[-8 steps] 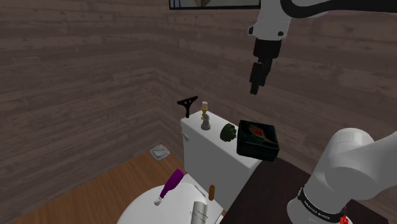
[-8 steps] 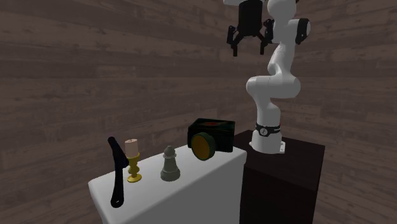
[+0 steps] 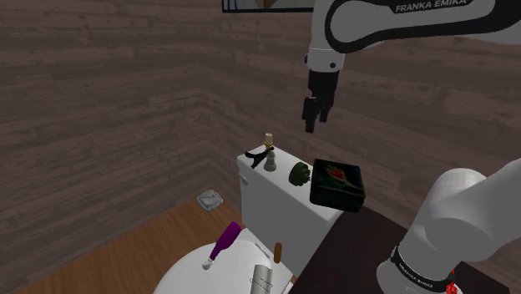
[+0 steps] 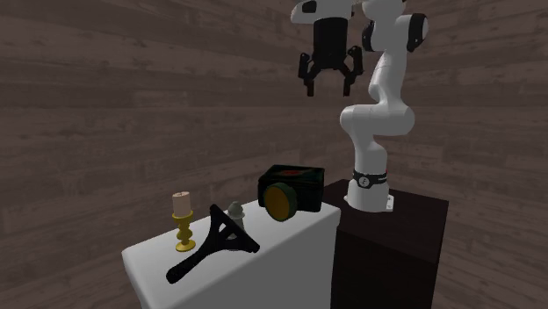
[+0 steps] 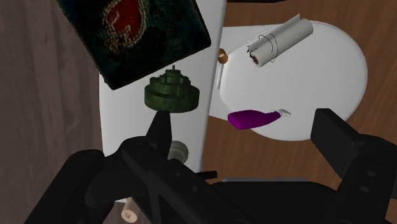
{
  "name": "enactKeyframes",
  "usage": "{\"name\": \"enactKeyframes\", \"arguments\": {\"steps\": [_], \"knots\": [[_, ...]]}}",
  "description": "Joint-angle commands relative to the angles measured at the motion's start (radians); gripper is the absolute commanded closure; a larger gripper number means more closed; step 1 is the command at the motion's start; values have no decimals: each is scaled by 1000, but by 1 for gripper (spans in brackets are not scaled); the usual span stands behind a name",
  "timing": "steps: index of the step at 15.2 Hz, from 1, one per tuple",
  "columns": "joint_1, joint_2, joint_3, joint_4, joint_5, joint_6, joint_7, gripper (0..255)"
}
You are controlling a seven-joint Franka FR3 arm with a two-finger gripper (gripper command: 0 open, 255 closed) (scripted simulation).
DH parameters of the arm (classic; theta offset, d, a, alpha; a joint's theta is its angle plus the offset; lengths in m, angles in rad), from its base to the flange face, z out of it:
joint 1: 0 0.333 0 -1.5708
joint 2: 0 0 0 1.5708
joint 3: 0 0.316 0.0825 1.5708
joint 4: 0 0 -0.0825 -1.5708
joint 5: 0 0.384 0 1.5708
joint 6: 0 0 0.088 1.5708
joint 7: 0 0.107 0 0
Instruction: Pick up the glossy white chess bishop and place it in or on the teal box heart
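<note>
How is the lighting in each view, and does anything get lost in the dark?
Shoulder view: dim, with dark wood walls; the white tank stands out brightest. Second exterior view: just as dim; the black tool reads as a silhouette. Wrist view: brighter; the red heart on the box is plain, but the black fingers show little surface detail.

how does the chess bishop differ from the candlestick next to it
The candlestick is a cream candle on a gold holder; the bishop is plain grey. The candlestick stands taller than the bishop. A black forked tool covers the bishop's lower part in the second exterior view; the candlestick shows whole. Both stand upright on the white tank top.
</note>
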Motion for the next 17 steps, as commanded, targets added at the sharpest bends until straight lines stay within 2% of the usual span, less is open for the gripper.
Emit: {"name": "enactKeyframes", "arguments": {"steps": [1, 9, 17], "knots": [[-9, 75, 6, 21, -4, 47, 24, 0], [-42, 365, 12, 119, -34, 200, 112, 0], [-66, 668, -2, 293, -69, 289, 195, 0]]}}
